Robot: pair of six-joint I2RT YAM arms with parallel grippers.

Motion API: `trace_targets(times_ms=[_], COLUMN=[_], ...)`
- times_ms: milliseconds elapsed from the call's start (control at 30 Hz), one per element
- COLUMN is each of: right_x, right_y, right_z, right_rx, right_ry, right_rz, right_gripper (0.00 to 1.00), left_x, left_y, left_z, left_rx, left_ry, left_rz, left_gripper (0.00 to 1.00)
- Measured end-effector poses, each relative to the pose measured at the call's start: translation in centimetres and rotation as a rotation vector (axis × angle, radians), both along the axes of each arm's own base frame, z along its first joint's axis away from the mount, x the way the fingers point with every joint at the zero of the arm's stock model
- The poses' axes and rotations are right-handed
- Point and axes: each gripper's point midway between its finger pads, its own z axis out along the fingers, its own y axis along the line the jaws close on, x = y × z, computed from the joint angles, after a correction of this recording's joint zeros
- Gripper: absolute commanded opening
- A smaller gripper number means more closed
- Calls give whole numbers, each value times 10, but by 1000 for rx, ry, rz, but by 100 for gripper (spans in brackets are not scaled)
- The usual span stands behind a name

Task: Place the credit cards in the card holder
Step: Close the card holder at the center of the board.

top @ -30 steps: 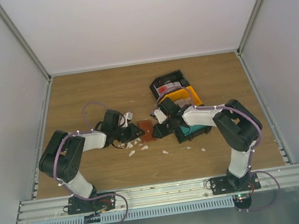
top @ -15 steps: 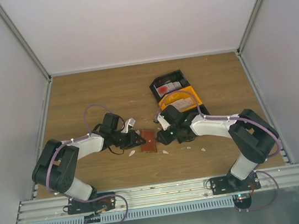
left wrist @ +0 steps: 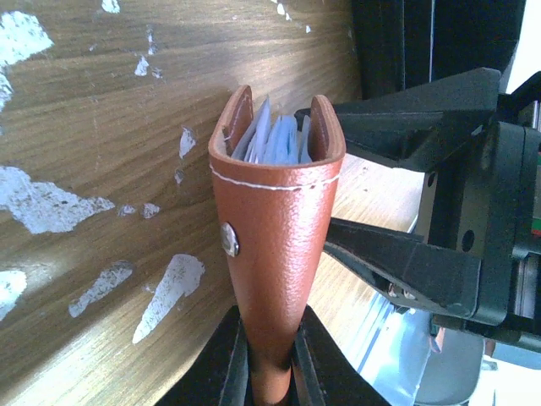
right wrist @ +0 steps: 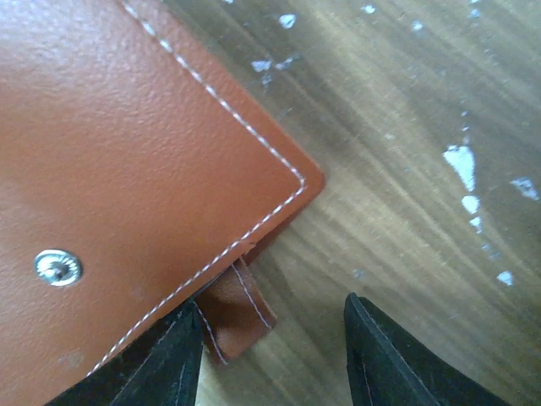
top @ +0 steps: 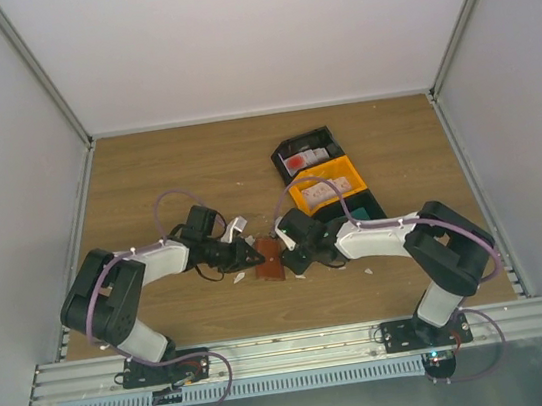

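My left gripper (left wrist: 270, 359) pinches the card holder (left wrist: 275, 211) by its narrow end near the worktop's middle, while my right gripper (right wrist: 272, 351) stands spread beside its corner.

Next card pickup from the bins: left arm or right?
Right, probably. The right gripper is open and free beside the card holder, and the yellow bin with cards sits on that arm's side. The left gripper is clamped on the card holder.
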Motion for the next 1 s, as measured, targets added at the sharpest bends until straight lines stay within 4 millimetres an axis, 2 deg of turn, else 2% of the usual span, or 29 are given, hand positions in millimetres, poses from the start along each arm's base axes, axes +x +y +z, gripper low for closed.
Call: trace_targets(times_ms=[300, 467, 633, 833, 1000], right_x=[22, 33, 28, 17, 15], right_y=[-11, -34, -39, -26, -9], right_z=[2, 2, 4, 25, 40], right_rx=[-54, -112, -91, 30, 106], right_ry=[-106, -145, -102, -9, 64], right_rz=[-135, -294, -382, -424, -446], right_gripper=[44, 45, 48, 49, 40], left_x=[2, -1, -1, -5, -6], left_y=[-1, -1, -2, 1, 3], left_z=[1, -1, -2, -10, -14], left_rx=[-2, -2, -5, 16, 31], left_ry=[-13, -2, 8, 48, 54], left_rz=[-5, -14, -12, 8, 21], left_gripper=[9, 10, 22, 39, 47])
